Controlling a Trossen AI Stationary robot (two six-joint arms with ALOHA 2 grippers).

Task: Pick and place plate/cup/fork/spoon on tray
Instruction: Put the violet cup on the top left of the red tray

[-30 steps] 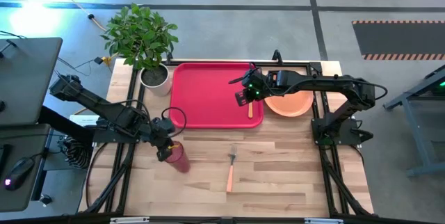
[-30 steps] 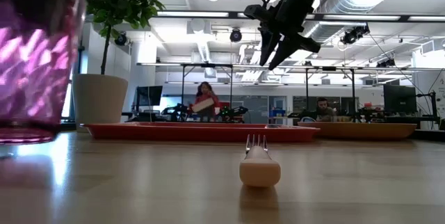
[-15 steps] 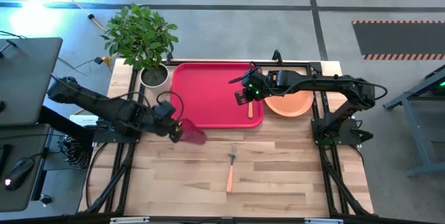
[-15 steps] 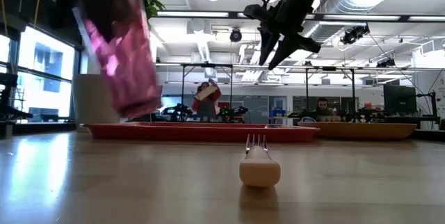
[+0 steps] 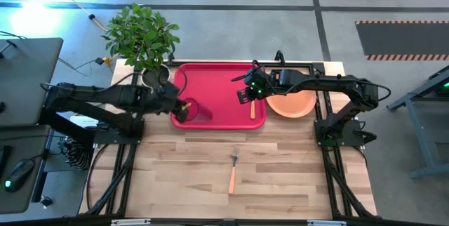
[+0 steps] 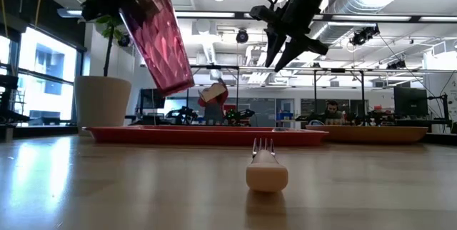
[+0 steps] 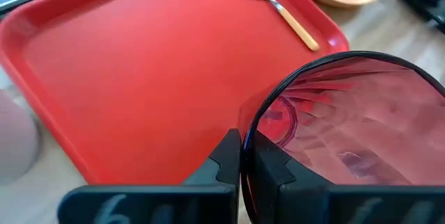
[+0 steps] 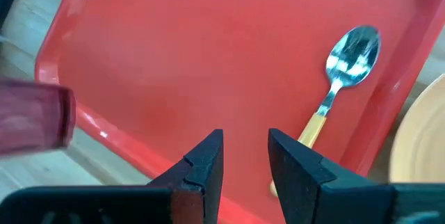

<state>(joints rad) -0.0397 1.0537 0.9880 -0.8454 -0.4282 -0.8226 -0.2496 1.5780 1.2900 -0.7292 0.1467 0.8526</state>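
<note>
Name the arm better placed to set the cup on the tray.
Left. Its claw is shut on the cup, tilted above the tray near its front-left corner. The right claw hangs open and empty above the spoon.

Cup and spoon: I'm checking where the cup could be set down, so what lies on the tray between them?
Only bare tray floor. In the high view nothing lies between the cup, held by the left gripper, and the spoon; the left wrist view agrees.

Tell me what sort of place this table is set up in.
Probably a robotics lab or open workshop. The low view shows exposed ceiling ducts and people seated at workstations behind the table. The high view shows a concrete floor with striped hazard tape and a framed wooden table.
</note>
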